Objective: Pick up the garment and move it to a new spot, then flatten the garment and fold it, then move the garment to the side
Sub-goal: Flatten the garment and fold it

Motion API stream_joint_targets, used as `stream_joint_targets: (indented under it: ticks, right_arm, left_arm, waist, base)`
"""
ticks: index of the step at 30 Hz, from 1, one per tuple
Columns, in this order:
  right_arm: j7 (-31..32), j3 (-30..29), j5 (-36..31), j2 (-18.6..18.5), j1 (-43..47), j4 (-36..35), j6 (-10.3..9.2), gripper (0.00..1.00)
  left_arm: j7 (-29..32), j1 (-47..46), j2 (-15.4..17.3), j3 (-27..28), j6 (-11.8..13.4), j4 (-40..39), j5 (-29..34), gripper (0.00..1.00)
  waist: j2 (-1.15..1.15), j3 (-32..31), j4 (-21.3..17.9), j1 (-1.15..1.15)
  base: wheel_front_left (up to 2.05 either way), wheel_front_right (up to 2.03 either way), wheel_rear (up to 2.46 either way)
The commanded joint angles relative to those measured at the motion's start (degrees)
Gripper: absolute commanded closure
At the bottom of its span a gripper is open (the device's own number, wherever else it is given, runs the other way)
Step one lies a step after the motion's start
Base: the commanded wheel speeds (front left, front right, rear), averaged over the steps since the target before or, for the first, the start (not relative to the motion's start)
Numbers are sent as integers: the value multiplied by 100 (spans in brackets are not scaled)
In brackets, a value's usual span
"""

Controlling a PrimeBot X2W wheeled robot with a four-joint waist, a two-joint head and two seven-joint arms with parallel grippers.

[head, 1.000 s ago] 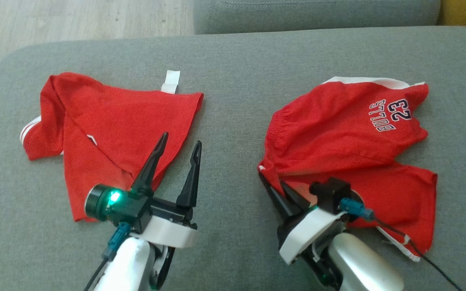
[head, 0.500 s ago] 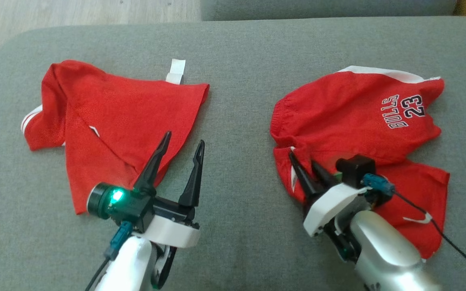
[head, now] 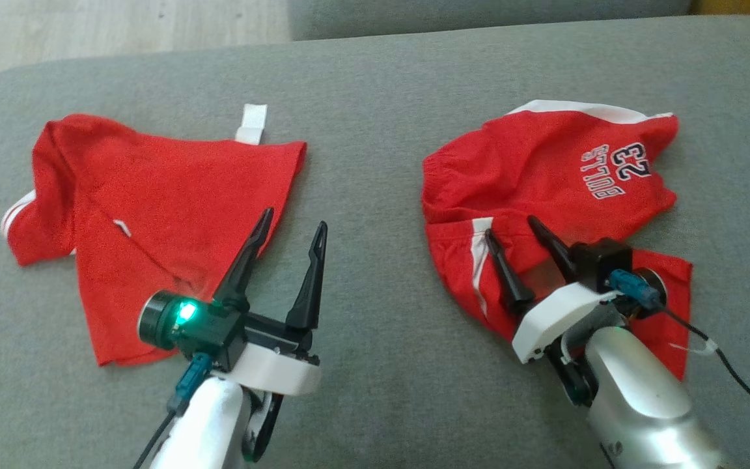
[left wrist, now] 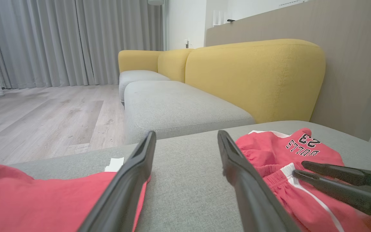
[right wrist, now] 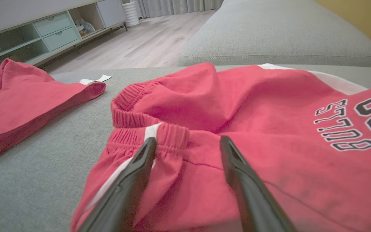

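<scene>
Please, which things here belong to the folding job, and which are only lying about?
Job: red shorts, under the open right gripper; grey seat they lie on.
Lying about: red top near the left gripper, yellow backrest, shelf unit.

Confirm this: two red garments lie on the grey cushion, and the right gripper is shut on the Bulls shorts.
Not shut: the right gripper is open, its jaws apart over the Bulls shorts, as the right wrist view shows. The rest of the statement stands.
</scene>
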Motion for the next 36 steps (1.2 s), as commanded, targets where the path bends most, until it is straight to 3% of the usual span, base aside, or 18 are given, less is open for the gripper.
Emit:
stream_joint_targets:
  ticks: [1, 11, 19, 22, 29, 36]
  right_arm:
    - [-61, 93, -136, 108, 32, -190, -4, 0]
    - [-144, -532, -418, 155, 463, -1053, -4, 0]
    - [-179, -2025, -531, 158, 1739, -2652, -4, 0]
    - [-180, -2280, -583, 190, 2175, -3017, -4, 0]
    - [-181, -2327, -593, 223, 2439, -3248, -4, 0]
    - [92, -2475, -360, 225, 2347, -2640, -4, 0]
  left_arm:
    - [-29, -234, -4, 201, -5, -153, 14, 0]
    - [-29, -215, -3, 266, -15, -142, 21, 0]
    - [-29, -135, -4, 337, -22, -163, 19, 0]
    - [-29, -134, -4, 347, -35, -176, 28, 0]
    - [-29, -182, -5, 333, -77, -168, 51, 0]
    - [-29, -187, -5, 322, -101, -152, 65, 0]
  waist:
    - [0, -38, -119, 0]
    - [0, -135, -529, 0]
    - [0, -188, -820, 0]
    - [0, -168, -862, 0]
    - [0, -116, -866, 0]
    - [0, -97, -792, 0]
  base:
    - [0, 0, 0]
    - [0, 0, 0]
    - [0, 0, 0]
    - [0, 0, 0]
    - [0, 0, 0]
    - [0, 0, 0]
